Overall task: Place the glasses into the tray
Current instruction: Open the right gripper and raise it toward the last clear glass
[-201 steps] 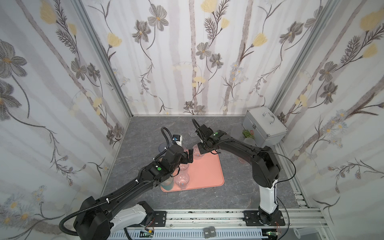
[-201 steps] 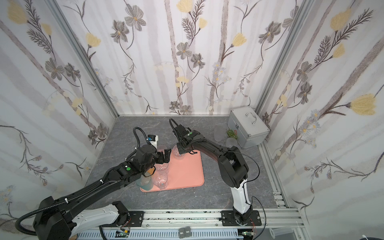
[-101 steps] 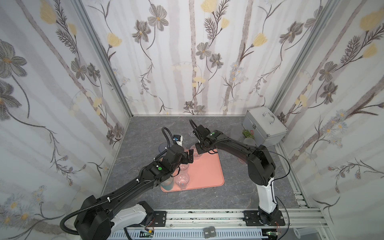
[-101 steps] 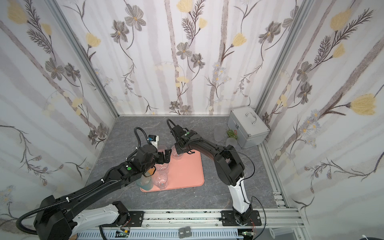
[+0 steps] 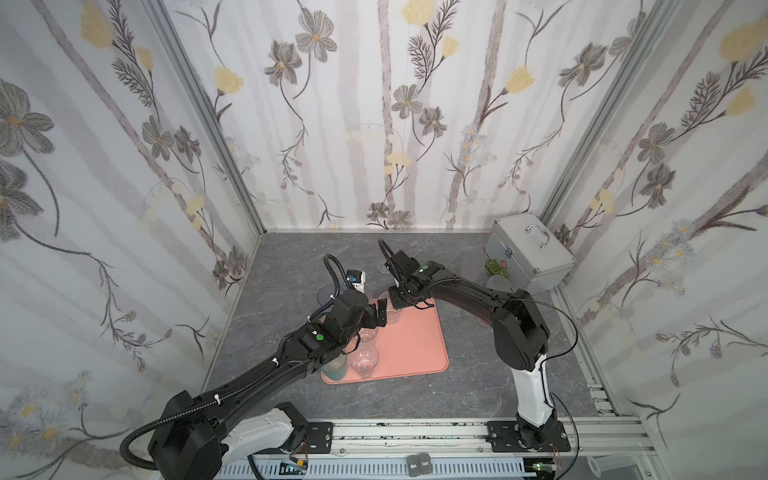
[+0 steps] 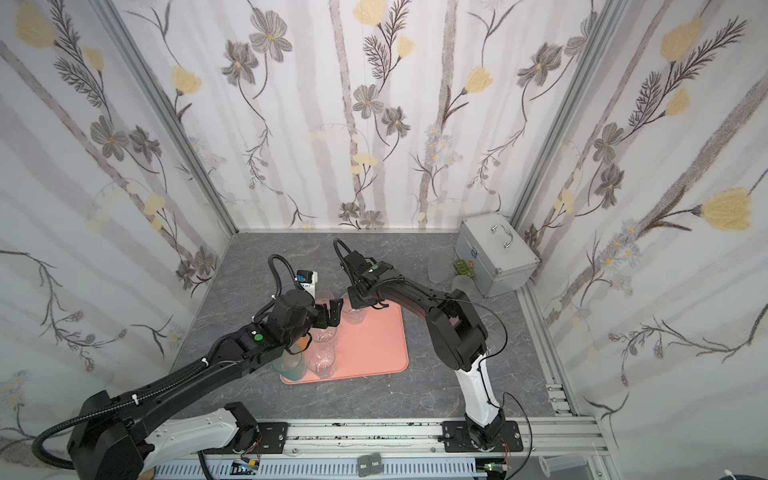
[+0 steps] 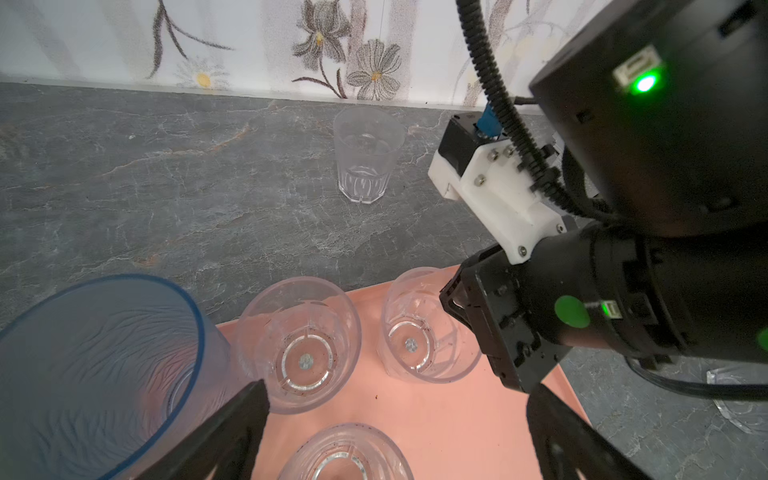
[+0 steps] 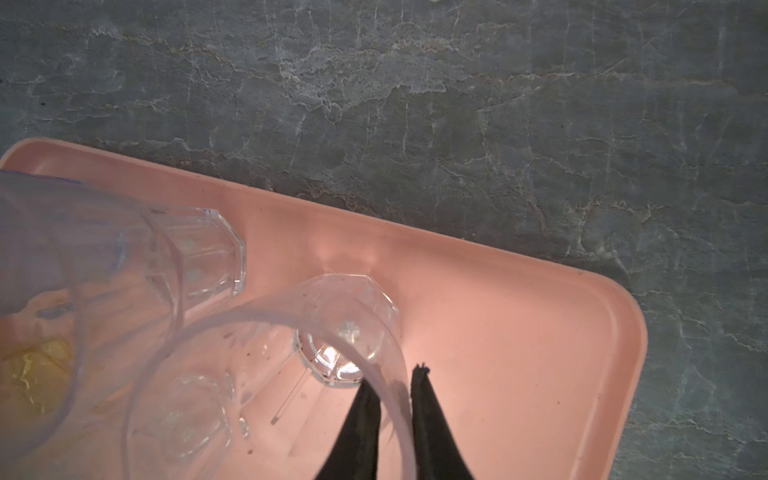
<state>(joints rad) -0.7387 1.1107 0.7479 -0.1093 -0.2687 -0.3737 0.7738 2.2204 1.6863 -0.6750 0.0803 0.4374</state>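
The salmon-pink tray (image 5: 415,345) (image 6: 374,345) lies mid-table. My right gripper (image 8: 395,386) (image 5: 395,300) is at the tray's far edge, its jaws straddling the rim of a clear glass (image 8: 332,332) (image 6: 356,315) that stands on the tray. The jaws are slightly apart, with a thin gap beside the rim. My left gripper (image 7: 399,419) (image 5: 381,312) hovers wide open and empty above the tray's left part. Below it stand a blue glass (image 7: 95,365) and clear glasses (image 7: 299,345) (image 7: 419,332). A teal glass (image 5: 334,370) stands at the near left corner.
One clear glass (image 7: 365,158) stands on the grey table behind the tray. Frosted glasses (image 5: 473,264) (image 5: 498,284) and a small green object (image 5: 496,268) sit by the silver case (image 5: 528,253) at the back right. Floral walls close in three sides.
The right gripper has shifted slightly left along the tray's far edge with the clear glass, and its jaws have eased apart. The left arm has hardly moved.
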